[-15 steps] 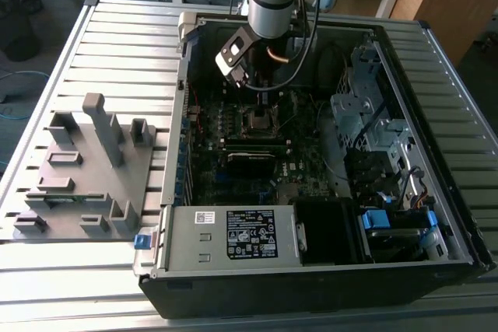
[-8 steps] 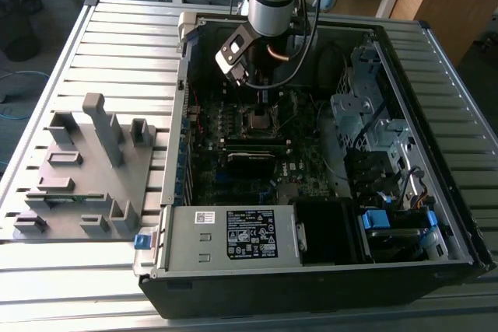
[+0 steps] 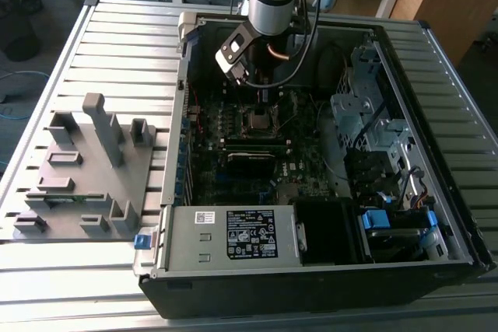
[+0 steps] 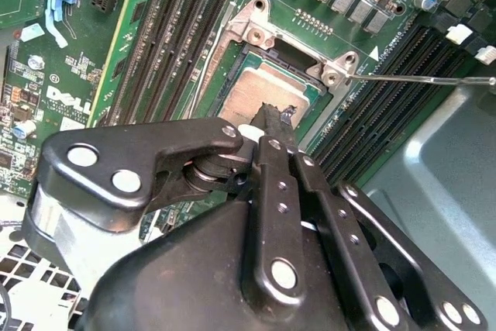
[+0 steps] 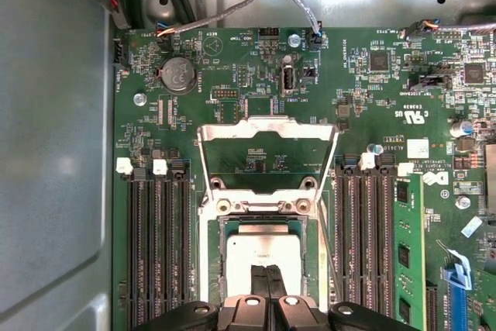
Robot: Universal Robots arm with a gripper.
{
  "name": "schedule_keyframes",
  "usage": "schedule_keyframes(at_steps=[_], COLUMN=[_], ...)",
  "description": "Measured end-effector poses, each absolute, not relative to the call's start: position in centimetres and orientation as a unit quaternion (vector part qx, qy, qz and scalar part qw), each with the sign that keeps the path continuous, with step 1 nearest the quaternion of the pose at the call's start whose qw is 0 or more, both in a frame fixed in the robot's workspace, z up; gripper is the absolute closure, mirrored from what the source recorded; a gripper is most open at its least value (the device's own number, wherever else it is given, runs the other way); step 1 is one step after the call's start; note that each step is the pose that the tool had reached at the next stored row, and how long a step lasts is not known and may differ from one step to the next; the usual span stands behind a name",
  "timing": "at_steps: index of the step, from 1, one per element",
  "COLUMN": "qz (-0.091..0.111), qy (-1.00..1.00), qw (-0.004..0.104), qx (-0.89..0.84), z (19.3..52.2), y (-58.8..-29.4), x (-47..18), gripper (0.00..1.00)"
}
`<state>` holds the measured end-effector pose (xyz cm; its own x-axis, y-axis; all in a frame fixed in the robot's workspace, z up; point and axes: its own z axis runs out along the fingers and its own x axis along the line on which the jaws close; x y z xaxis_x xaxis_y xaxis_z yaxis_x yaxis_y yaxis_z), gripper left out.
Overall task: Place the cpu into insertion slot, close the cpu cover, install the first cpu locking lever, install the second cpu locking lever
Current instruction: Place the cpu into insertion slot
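Grey fixture block (image 3: 85, 165) sits on the slatted bench (image 3: 117, 44) at the exterior view's left. Further right, the hand (image 3: 262, 99) hangs over the insertion slot (image 3: 259, 120), fingers pressed together, tips right at the cpu (image 5: 260, 246) lying in it. The cpu cover (image 5: 267, 123) stands flipped open.

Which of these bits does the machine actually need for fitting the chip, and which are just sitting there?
Part of the job:
chip, seated in its socket
metal cover, tipped open
pincer, shut, over the chip

Just lying about:
long memory slots
round battery
grey plastic rack
power box
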<state>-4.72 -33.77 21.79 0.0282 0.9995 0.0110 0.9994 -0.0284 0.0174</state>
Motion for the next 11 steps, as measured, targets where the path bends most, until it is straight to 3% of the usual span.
schedule_keyframes(at_steps=[11], qz=[0.01], qy=[0.697], qw=[0.002], qx=[0.717], z=[22.25], y=[-33.77], x=[-4.72], gripper=[0.9])
